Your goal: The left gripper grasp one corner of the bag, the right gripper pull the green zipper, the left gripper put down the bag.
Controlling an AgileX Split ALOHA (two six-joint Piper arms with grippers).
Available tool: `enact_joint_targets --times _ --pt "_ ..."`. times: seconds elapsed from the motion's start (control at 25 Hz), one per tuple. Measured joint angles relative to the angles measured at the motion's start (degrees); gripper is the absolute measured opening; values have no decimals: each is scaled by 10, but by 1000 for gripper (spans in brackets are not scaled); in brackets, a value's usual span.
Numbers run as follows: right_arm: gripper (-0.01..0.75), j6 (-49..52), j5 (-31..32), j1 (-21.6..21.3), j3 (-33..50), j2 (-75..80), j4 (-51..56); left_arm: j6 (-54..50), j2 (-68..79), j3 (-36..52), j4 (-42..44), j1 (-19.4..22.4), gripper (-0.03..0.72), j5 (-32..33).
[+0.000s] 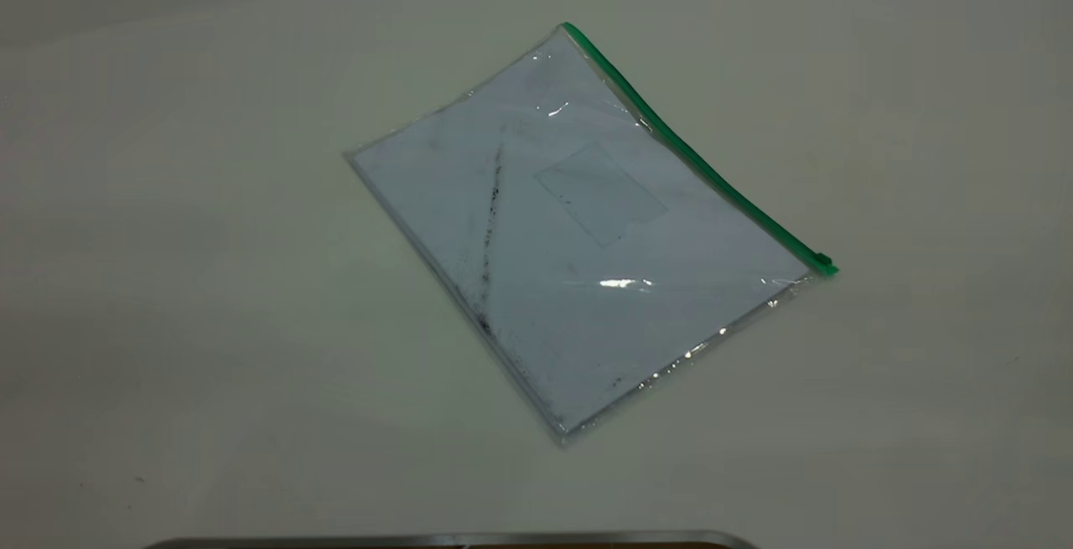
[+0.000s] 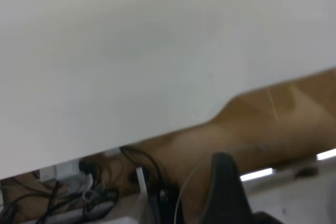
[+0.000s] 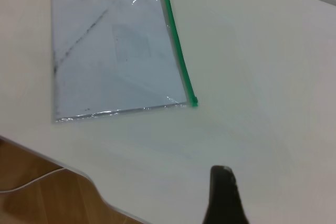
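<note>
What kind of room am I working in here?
Probably a lab or workshop bench, not a home. A plain white table holds only a clear bag, cables and a power strip lie on the floor under its edge, and the floor looks wooden.

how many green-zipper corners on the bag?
2. One at the far end of the green zipper on the bag, one at the near right end by the slider tab.

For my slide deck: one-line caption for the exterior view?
Clear bag lying flat and askew on the white table, green zipper along its far-right edge, slider at the near end.
</note>
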Motion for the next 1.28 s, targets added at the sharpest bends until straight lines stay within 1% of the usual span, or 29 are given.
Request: enact_joint_targets --times 0.2,0.32,0.56,1.12,1.2,1.28 --pt "557 0 0 0 0 0 0 0 -79 0 2 95 588 0" --pt "557 0 0 0 0 0 0 -1 -121 0 2 123 588 1" --pt "557 -1 0 0 0 0 0 -10 -188 0 2 130 588 5" --pt "557 0 0 0 0 0 0 -11 -192 0 2 130 588 8" --pt "557 0 0 -7 0 0 0 -11 -192 0 2 130 588 8" --pt "557 0 0 -27 0 0 0 -11 -192 0 2 130 588 8"
